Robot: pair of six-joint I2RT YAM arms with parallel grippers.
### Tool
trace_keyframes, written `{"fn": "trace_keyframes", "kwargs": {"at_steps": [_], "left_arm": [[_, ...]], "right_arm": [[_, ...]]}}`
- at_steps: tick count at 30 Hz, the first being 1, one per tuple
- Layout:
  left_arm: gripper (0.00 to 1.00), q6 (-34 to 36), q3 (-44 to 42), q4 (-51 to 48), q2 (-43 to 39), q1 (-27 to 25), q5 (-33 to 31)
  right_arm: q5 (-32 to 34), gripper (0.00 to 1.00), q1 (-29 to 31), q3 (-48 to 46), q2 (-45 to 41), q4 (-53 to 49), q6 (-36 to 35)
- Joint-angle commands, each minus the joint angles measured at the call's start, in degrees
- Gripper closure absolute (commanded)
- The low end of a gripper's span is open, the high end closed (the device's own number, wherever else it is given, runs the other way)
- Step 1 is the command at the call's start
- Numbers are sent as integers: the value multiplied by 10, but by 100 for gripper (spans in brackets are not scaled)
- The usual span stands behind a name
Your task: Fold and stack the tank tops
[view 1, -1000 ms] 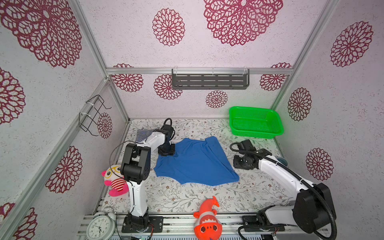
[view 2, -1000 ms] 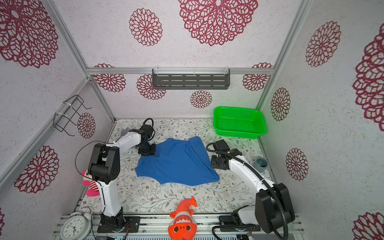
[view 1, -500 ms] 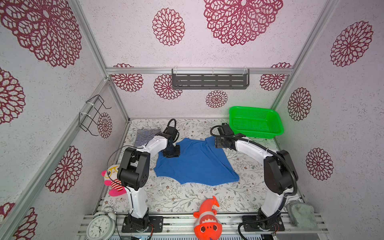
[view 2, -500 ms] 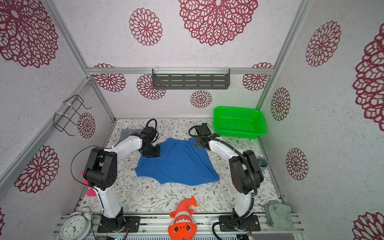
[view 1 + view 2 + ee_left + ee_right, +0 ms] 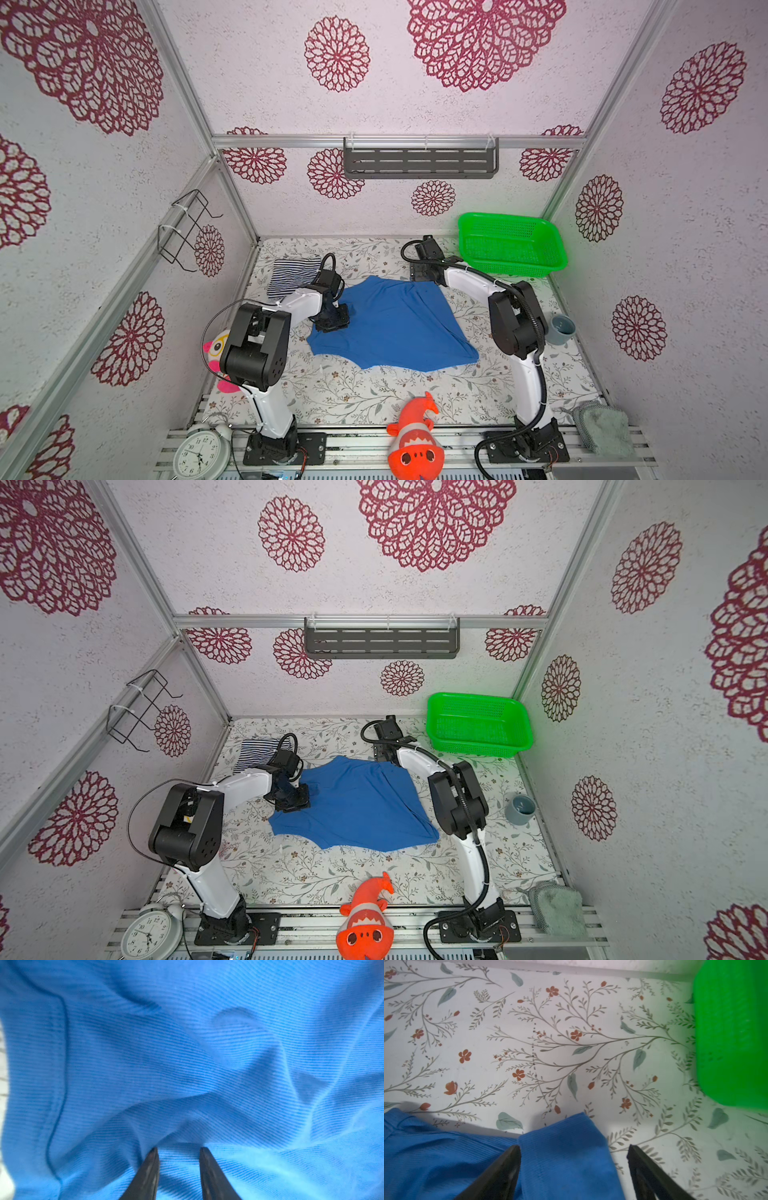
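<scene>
Centrally, blue tank top (image 5: pixel 395 320) flat.

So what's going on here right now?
The striped top lies folded at the back left. The blue top is spread out in the middle, not yet stacked. The left gripper is down on its left edge with cloth bunched between the fingers; a firm grip can't be confirmed. The right gripper is open, straddling a far corner.

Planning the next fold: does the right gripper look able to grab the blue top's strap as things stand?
Likely yes: the right gripper hangs open astride a strap of the blue top, flat on the table; the basket sits off to one side, clear.
</scene>
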Motion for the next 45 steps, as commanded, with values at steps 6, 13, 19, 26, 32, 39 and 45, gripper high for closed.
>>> {"fn": "trace_keyframes", "kwargs": {"at_steps": [6, 13, 19, 26, 32, 39, 45], "left_arm": [[64, -5, -40, -29, -10, 43, -21], [65, -2, -85, -27, -45, 81, -12], [65, -3, -81, -29, -43, 84, -11], [65, 1, -59, -56, -51, 84, -29], [63, 3, 18, -115, -109, 73, -27], [64, 15, 192, -111, -48, 27, -7], [67, 33, 378, -97, 131, -21, 14]], "right_arm": [[52, 15, 9, 38, 42, -65, 3], [77, 16, -59, -14, -2, -60, 26], [70, 16, -108, -105, -99, -10, 19], [34, 18, -151, -184, -194, 2, -12], [-54, 23, -107, -242, -262, -33, 2], [-127, 33, -22, -316, -277, -10, 97], [-169, 39, -18, -352, -265, 96, 179]]}}
